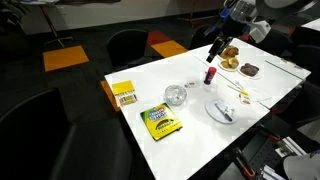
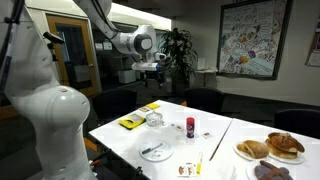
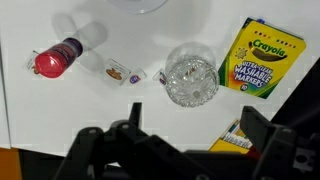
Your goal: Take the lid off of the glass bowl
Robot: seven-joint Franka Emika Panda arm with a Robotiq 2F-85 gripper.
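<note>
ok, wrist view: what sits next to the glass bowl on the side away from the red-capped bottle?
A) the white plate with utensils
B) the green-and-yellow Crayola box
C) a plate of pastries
B: in the wrist view the glass bowl lies between the red-capped bottle and the Crayola box, which is its close neighbour on that side.

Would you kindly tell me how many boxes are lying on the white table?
2: the green-and-yellow Crayola box beside the glass bowl, and a yellow box near it.
</note>
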